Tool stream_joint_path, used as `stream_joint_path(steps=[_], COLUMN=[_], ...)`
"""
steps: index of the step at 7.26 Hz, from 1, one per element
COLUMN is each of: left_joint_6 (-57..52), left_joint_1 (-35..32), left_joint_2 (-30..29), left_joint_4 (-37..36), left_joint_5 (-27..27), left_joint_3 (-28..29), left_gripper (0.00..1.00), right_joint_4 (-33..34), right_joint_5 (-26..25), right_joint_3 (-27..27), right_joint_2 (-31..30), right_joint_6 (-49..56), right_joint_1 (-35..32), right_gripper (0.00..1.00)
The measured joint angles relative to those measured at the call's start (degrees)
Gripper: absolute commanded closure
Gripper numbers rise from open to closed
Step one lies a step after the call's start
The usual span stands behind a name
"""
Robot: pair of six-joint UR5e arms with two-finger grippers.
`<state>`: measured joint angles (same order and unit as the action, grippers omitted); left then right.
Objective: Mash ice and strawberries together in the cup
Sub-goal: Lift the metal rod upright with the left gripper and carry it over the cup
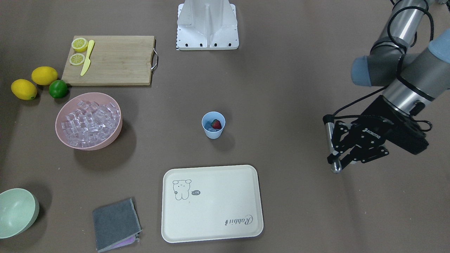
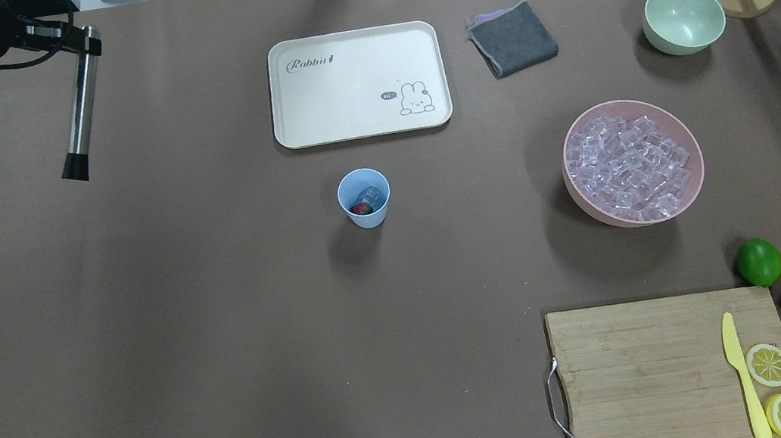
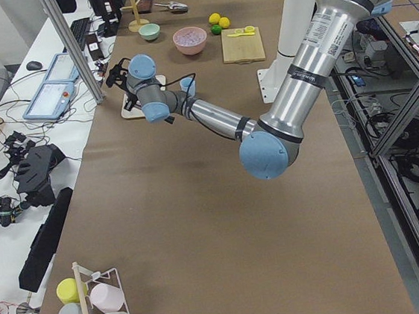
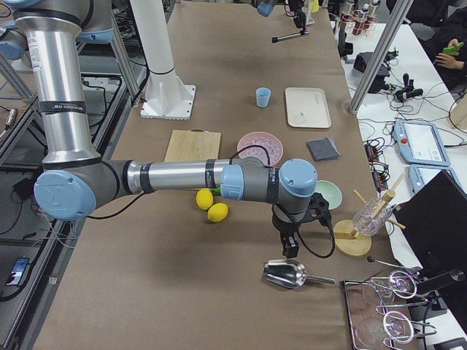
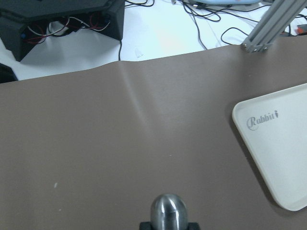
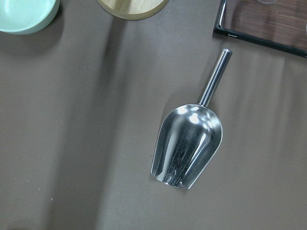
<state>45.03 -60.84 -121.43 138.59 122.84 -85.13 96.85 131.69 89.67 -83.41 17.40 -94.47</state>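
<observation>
From the front-facing camera you see the cup [image 1: 213,134], a small light blue tumbler without a handle. It stands upright mid-table, between the robot's base and the cream tray [image 1: 211,214]. Inside it lies the strawberry [image 1: 216,124], red with a dark green cap, on the left arm's side. Most of the ice [image 1: 89,119] is heaped, glassy and faintly pink, in the pink bowl [image 1: 114,137], well apart from the cup. The left gripper [image 1: 338,155] hangs over bare table far from the cup, its fingers pinching a steel muddler [image 1: 328,133] (a plain polished rod).

From overhead, you can look straight into the cup [image 2: 367,220]. The strawberry [image 2: 361,208] sits low inside, with a clear cube of ice [image 2: 370,195] touching it. The muddler [image 2: 80,102] shows a black tip at the end away from the fingers.

The left side view shows the near arm stretched out over the table; the pink bowl [image 3: 190,40] stands at the far end.

In the right side view the right gripper [image 4: 286,244] hangs high above a metal scoop [image 4: 286,273], near the pale green bowl [image 4: 326,195]. Its fingers stand wide open. The cup [image 4: 263,97] is far off beside the tray.

The left wrist camera shows you the muddler's rounded steel end [image 5: 168,211] over brown table, with a corner of the tray [image 5: 278,143] at the right.

The right wrist camera looks down on the scoop [image 6: 187,146] lying flat; no fingers appear.
</observation>
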Motion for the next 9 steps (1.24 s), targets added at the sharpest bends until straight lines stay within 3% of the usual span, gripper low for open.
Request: stream_joint_path(steps=[3,5,9], left_joint_6=[8.4,11.8,4.1], left_joint_1=[8.8,11.8,21.1], left_joint_2=[-6.2,-7.8,-7.2], left_joint_4=[12.7,23.4,42.9], left_joint_5=[-14.4,-19.2,-33.9], left_joint_3=[-1.4,-1.2,3.8], left_gripper=[0.81,0.81,0.80], right_joint_4=[0.5,2.5,4.2], right_joint_5=[-0.1,-0.2,-0.1], right_joint_3=[-0.1,-0.2,-0.2], right_joint_2=[0.7,1.6,2.8], right_joint_6=[0.0,0.3,0.5], right_joint_1=[0.1,-0.3,-0.6], right_gripper=[0.01,0.01,0.01])
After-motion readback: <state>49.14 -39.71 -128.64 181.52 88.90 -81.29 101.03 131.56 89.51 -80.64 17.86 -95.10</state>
